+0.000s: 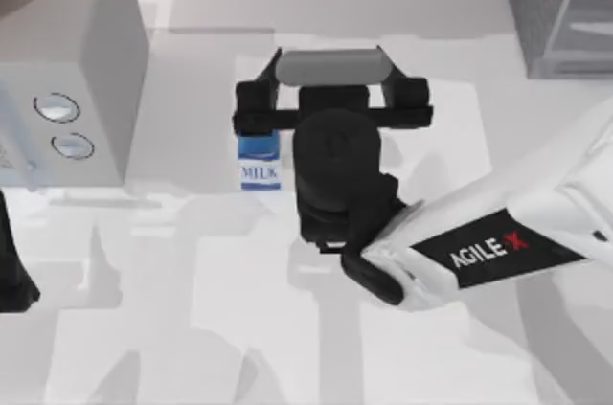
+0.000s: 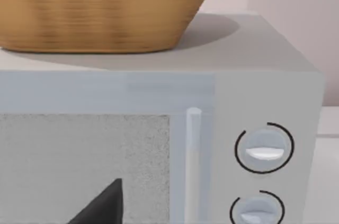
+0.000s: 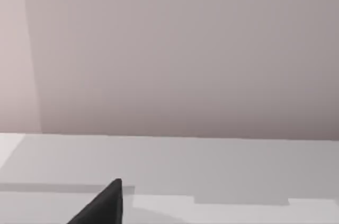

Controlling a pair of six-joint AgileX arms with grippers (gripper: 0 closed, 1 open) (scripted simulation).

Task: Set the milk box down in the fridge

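An AgileX right arm's gripper (image 1: 330, 118) hangs above mid-table, whether spread or closed cannot be told; the milk box (image 1: 259, 162) stands upright just beside it, likely light and stiff, best pinched across its sides; the fridge (image 1: 560, 8) waits far right

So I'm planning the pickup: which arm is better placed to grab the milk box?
Right. Its claw hangs beside the milk box; the left arm sits at the table's left edge.
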